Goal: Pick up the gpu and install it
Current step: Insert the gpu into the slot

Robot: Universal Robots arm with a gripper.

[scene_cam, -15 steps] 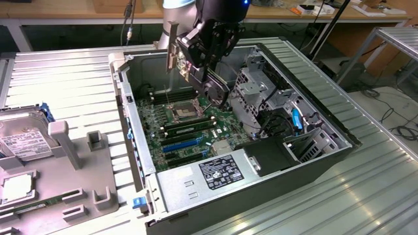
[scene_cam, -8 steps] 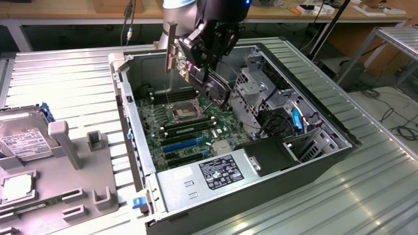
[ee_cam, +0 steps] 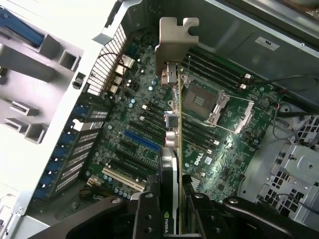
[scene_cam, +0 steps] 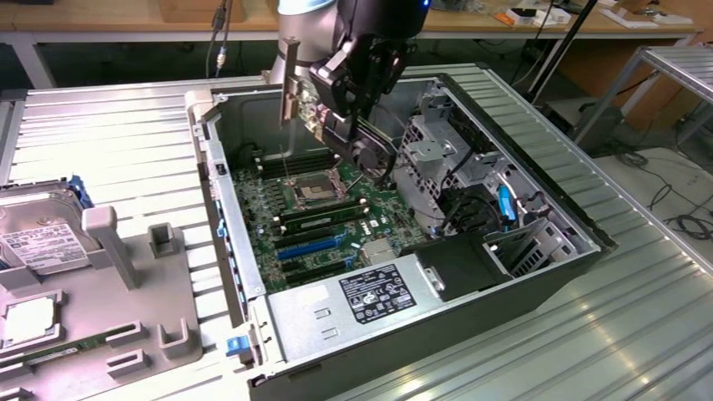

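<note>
The gpu [ee_cam: 172, 122], a thin dark expansion card with a silver metal bracket at one end, was seen edge-on in the wrist view, pinched between the two black fingers of the end effector [ee_cam: 172, 199], which were pressed against its faces. It hung in the air above the open case, seated in no slot. Beyond it lay the green motherboard [ee_cam: 234, 149], with the square metal processor socket [ee_cam: 207, 102] to one side of the card's line and a blue slot [ee_cam: 142, 141] among black ones to the other. The black and grey computer case [scene_cam: 223, 209] lay on its side on the ribbed metal worktop [scene_cam: 100, 125], a power-supply box [scene_cam: 368, 296] with a white sticker at its near end.
</note>
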